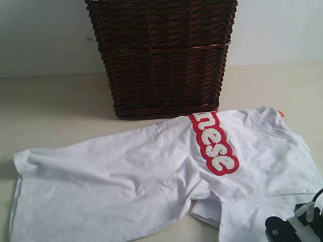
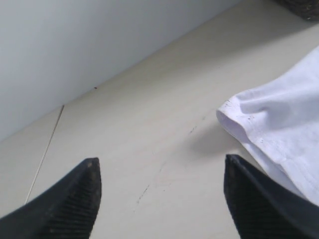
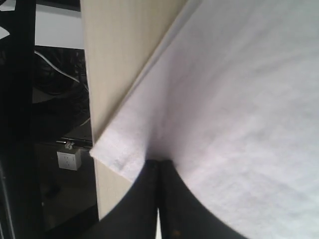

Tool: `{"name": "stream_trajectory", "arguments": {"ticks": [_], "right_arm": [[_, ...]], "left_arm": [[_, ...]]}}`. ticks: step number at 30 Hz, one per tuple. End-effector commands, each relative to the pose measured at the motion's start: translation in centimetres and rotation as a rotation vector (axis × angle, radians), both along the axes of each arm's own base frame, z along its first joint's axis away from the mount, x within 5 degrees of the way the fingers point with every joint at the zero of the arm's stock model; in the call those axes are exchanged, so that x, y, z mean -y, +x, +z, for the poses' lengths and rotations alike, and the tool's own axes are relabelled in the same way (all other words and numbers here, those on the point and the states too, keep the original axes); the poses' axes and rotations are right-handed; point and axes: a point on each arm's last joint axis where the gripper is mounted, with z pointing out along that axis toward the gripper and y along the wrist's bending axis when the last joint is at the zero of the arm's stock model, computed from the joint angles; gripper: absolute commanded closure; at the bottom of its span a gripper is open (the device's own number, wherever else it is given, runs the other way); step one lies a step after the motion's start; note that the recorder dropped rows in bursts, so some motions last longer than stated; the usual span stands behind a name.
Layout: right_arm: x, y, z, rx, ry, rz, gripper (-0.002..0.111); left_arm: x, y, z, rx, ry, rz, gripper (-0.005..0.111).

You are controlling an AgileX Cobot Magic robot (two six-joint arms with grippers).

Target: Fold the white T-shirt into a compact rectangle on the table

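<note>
Right wrist view: right claw (image 3: 159, 169) is pinching shut on the shirt (image 3: 239, 99) hem at the bench (image 3: 119, 50) edge, probably to lift a fold. Shirt is lying spread, rumpled, before the basket (image 1: 161, 55). Beside the opposite hem the left claw (image 2: 159, 174) is hovering open, likely awaiting its grip.
</note>
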Motion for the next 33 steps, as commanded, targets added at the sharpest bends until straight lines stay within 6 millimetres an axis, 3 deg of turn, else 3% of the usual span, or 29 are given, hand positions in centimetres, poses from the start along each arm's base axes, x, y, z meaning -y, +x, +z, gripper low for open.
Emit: {"name": "stream_trajectory", "arguments": {"ticks": [1, 5, 8, 11, 13, 22, 28, 33], "right_arm": [[-0.1, 0.1, -0.3, 0.066, 0.022, -0.062, 0.108], [-0.1, -0.1, 1.6, 0.152, 0.060, -0.064, 0.099], [-0.1, -0.1, 2.2, 0.188, 0.087, -0.031, 0.076], [-0.7, -0.1, 2.1, 0.170, 0.145, -0.064, 0.041], [-1.2, 0.1, 1.7, 0.170, 0.184, -0.103, 0.032], [-1.5, 0.1, -0.2, 0.066, 0.162, -0.139, 0.043], [-1.2, -0.1, -1.0, 0.009, 0.127, -0.085, 0.080], [-0.9, -0.7, -1.6, -0.092, 0.082, -0.072, 0.104]], "left_arm": [[0.0, 0.0, 0.0, 0.006, -0.001, -0.003, 0.039], [0.0, 0.0, 0.0, 0.006, -0.001, -0.003, 0.039], [0.0, 0.0, 0.0, 0.006, -0.001, -0.003, 0.039], [0.0, 0.0, 0.0, 0.006, -0.001, -0.003, 0.039], [0.0, 0.0, 0.0, 0.006, -0.001, -0.003, 0.039], [0.0, 0.0, 0.0, 0.006, -0.001, -0.003, 0.039], [0.0, 0.0, 0.0, 0.006, -0.001, -0.003, 0.039], [0.0, 0.0, 0.0, 0.006, -0.001, -0.003, 0.039]]}}
